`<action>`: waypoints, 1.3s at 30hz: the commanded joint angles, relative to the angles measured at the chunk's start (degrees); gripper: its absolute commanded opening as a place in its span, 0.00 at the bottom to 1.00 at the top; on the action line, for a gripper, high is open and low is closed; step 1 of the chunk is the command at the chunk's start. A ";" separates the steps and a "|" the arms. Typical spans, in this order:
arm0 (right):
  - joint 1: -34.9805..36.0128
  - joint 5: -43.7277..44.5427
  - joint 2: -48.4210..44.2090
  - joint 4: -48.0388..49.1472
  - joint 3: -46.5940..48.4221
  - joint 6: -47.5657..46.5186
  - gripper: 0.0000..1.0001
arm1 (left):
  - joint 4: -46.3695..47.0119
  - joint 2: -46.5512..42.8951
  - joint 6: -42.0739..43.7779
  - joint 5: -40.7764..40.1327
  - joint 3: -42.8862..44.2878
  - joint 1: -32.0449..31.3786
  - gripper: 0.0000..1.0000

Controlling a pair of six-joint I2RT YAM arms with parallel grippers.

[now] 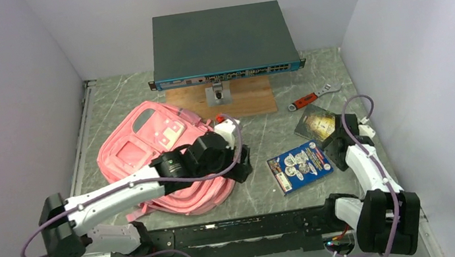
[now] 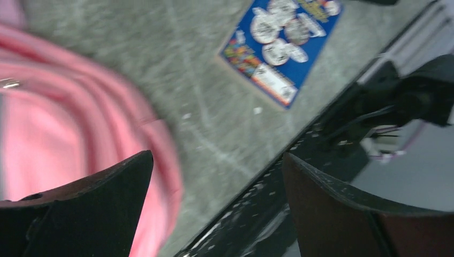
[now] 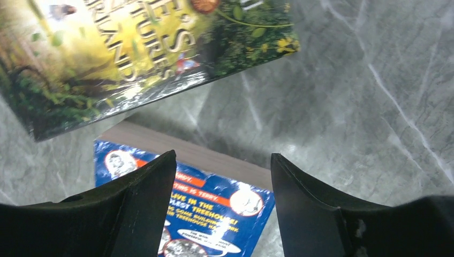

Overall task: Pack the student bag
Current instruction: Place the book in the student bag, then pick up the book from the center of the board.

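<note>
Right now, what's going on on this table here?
Two robot arms are packing a soft light-pink fabric backpack, which lies on the left of the grey marbled table. The left tool is open and empty at the backpack's right edge. The right tool is also open and empty, hovering where a blue illustrated paperback book and a glossy green-and-yellow book lie side by side. Neither book is packed yet.

The student bag (image 1: 135, 150) is soft, matt cloth. The desk (image 1: 266, 138) looks smooth and marbled. The green book (image 3: 107, 53) is glossy.
</note>
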 commanded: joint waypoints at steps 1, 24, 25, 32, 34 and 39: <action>-3.11 -3.95 0.09 4.83 -1.58 -3.20 0.67 | 16.81 7.15 -12.39 13.41 0.00 -0.46 0.95; -3.03 -26.39 -3.80 7.51 -6.40 -7.79 0.63 | 29.18 34.09 -41.07 17.71 -1.10 1.81 0.83; -3.03 -26.80 -3.61 7.42 -6.30 -8.05 0.63 | 29.38 34.02 -41.05 17.36 -1.21 1.89 0.77; -1.97 -38.09 -2.04 11.42 -9.11 -9.30 0.64 | 26.95 32.01 -34.01 10.12 0.63 2.00 0.46; -0.29 -41.94 -0.50 12.51 -9.14 -10.05 0.65 | 25.11 32.05 -30.93 9.89 1.55 2.65 0.39; 3.83 -42.55 0.91 12.09 -7.78 -12.15 0.67 | 21.26 30.44 -24.37 6.23 3.46 5.08 0.00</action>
